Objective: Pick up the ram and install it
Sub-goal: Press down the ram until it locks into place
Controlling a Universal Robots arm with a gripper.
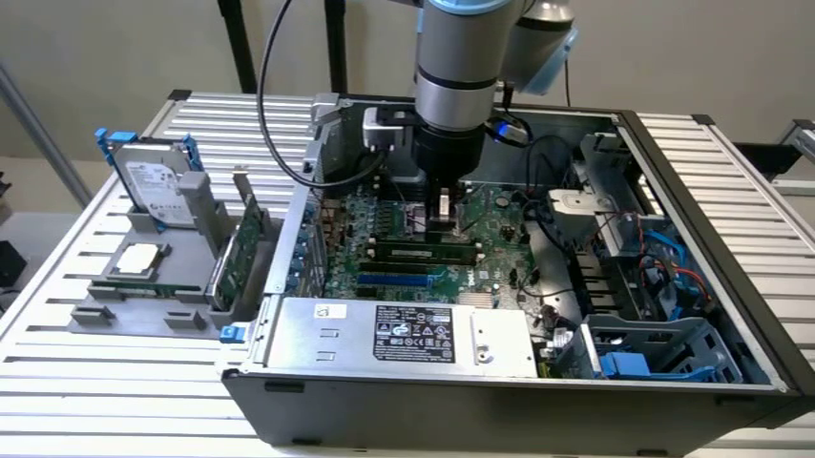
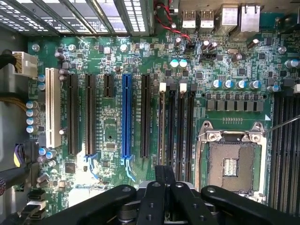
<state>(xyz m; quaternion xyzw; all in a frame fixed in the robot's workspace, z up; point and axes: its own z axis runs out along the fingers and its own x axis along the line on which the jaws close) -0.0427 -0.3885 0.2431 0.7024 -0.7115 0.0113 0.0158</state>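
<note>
The ram [image 1: 418, 252] is a long thin green stick standing edge-up in a memory slot of the motherboard [image 1: 503, 272], inside the open computer case. In the wrist view the ram [image 2: 162, 131] shows as a narrow strip in the slot nearest the expansion slots, running straight to my fingertips. My gripper [image 1: 442, 221] reaches down into the case just above that slot. The black fingers [image 2: 157, 174] are pressed together with nothing showing between them, so the gripper [image 2: 160, 172] is shut. I cannot tell whether the tips touch the ram's top edge.
The empty processor socket [image 2: 232, 161] lies beside the memory slots. A blue expansion slot [image 2: 126, 117] and black ones run alongside. Outside the case, at the exterior view's left, a grey holder carries a hard drive [image 1: 159, 181], a green expansion card [image 1: 236, 253] and a silver processor chip [image 1: 137, 260]. The power supply [image 1: 401, 329] fills the left half of the case's front.
</note>
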